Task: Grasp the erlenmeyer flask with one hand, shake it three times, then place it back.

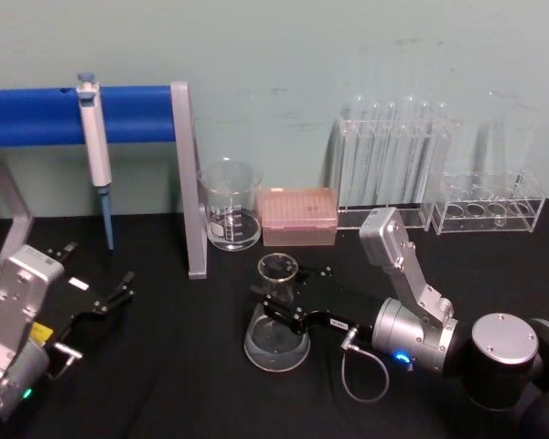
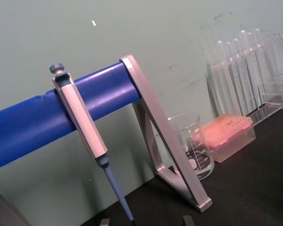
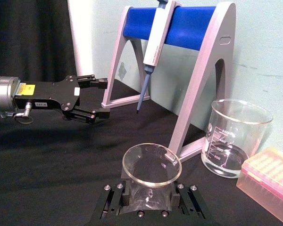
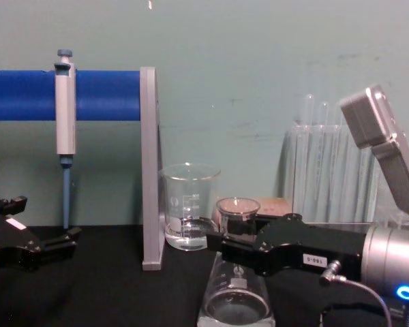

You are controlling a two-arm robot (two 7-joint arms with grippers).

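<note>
Glass neck pinched between my right gripper's (image 1: 276,294) 2 jaws: the erlenmeyer flask (image 1: 276,329) stands upright on the black table (image 1: 183,384), in front of the beaker (image 1: 230,205) and the pink tip box (image 1: 297,216). My left gripper (image 1: 110,288) hangs above the table at the left with its fingers spread, near the pipette stand (image 1: 188,178).

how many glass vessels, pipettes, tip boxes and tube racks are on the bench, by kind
erlenmeyer flask: 1, its neck between the jaws of the right gripper
beaker: 1
pipette: 1, hanging on the blue stand
pink tip box: 1
clear tube racks: 2
total: 6
</note>
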